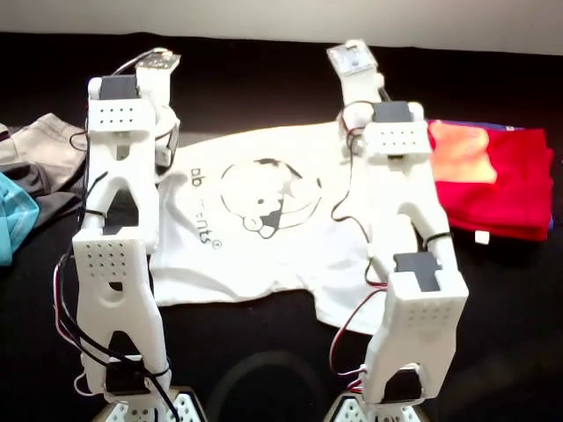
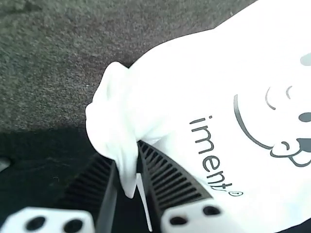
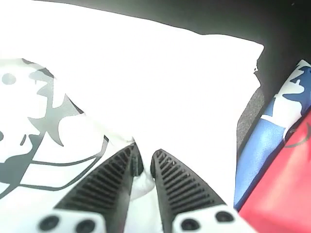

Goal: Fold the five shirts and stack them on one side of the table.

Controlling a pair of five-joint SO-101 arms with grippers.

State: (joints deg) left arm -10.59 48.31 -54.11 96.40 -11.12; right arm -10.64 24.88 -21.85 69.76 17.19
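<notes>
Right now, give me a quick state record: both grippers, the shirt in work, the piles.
left gripper: shut on the white shirt, at its edge
right gripper: shut on the white shirt
white shirt: spread between the arms, print up, not yet folded
folded stack: red, with blue under it, on the right arm's side
loose pile: grey and teal shirts, on the left arm's side

High view overlooks table point(image 1: 264, 88); wrist views close, share white shirt point(image 1: 264, 264).
</notes>
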